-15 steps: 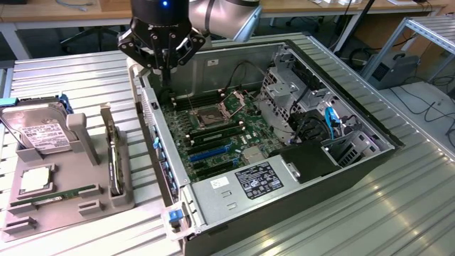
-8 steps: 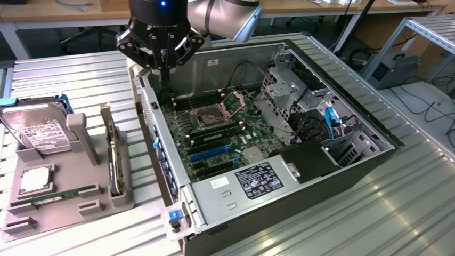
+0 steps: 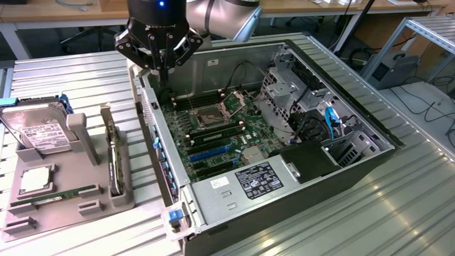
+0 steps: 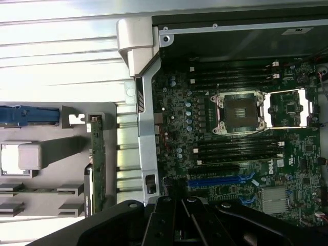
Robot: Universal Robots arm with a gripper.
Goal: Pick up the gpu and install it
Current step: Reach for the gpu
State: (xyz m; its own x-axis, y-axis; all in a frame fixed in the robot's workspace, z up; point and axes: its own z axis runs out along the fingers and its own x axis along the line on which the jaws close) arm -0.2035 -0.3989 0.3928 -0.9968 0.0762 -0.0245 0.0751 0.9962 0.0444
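One closed tool (image 3: 162,74), gpu (image 3: 112,160) upright in holder (image 3: 106,201)

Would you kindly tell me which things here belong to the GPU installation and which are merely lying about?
For the job: gpu, gripper, computer case, its motherboard.
Lying about: hard drive, memory stick, processor chip.

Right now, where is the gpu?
In the exterior view the gpu stands on its edge in the grey holder on the exterior view's left, between the hard drive and the open computer case.
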